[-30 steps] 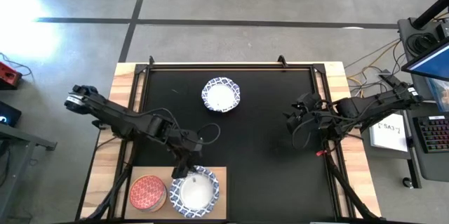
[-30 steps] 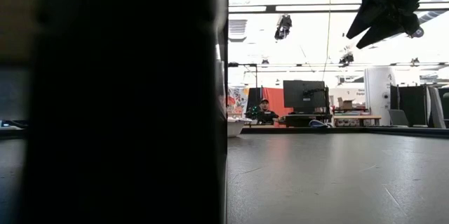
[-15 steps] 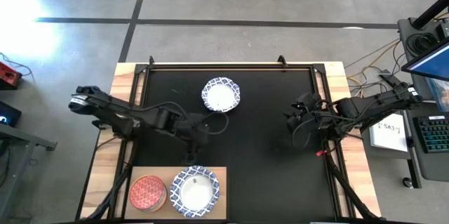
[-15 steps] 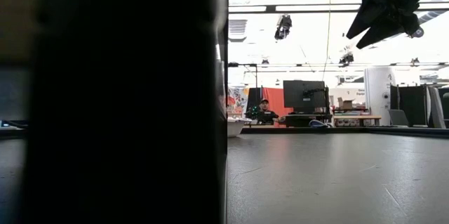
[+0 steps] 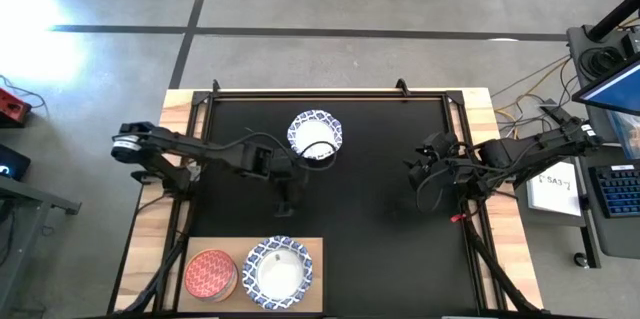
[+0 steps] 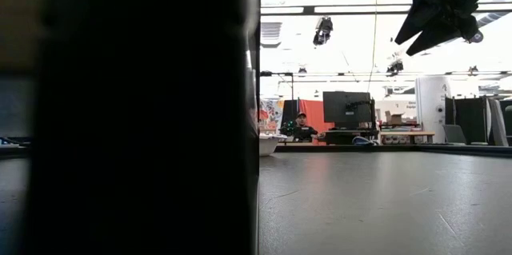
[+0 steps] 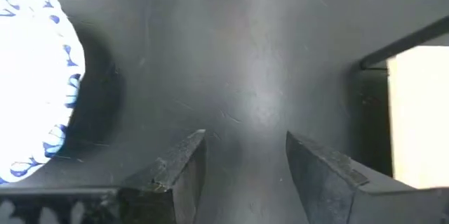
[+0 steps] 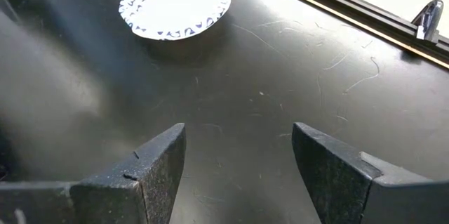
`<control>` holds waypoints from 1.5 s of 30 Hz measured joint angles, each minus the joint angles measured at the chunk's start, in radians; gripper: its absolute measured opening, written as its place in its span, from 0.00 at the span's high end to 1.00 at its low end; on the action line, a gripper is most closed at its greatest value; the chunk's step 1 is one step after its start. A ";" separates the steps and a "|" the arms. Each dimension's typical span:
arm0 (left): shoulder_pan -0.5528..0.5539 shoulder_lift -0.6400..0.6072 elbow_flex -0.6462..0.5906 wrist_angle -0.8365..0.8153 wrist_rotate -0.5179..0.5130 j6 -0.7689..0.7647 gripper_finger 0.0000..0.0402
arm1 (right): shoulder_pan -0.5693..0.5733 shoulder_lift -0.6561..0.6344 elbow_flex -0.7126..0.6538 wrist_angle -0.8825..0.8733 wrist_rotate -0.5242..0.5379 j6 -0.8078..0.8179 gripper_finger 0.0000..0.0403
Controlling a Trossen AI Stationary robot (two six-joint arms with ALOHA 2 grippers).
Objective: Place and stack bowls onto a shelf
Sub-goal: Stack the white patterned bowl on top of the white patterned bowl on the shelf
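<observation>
High view: the left gripper hangs over the black mat of the bench, between a white bowl with a blue patterned rim near the mat's far edge and the shelf, a light-wood board at the near edge toward the left corner. Its 2 fingers stand apart with nothing between them, bare mat showing in the gap. On the shelf sit 2 items: a second blue-rimmed white bowl and, just beside it toward the board's left end, a red-pink bowl; whether either rests on other bowls cannot be told. The right gripper waits above the mat near its right edge, fingers spread wide and empty, the far bowl visible well beyond them. In the low view a dark shape fills the left half of the picture, and a person sits far off in the room behind the bench.
</observation>
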 joint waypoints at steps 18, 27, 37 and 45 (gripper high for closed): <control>0.176 0.138 -0.037 0.181 -0.087 0.168 0.36 | 0.000 0.000 0.000 0.001 0.000 0.000 0.38; 0.242 0.207 -0.048 0.288 -0.103 0.220 0.37 | 0.000 0.000 0.000 0.000 0.000 0.000 0.38; 0.274 0.234 -0.055 0.308 -0.141 0.217 0.41 | 0.000 0.000 0.000 0.000 0.000 0.000 0.38; 0.298 0.234 -0.083 0.338 -0.140 0.219 0.50 | 0.000 0.000 0.000 0.000 0.000 0.000 0.38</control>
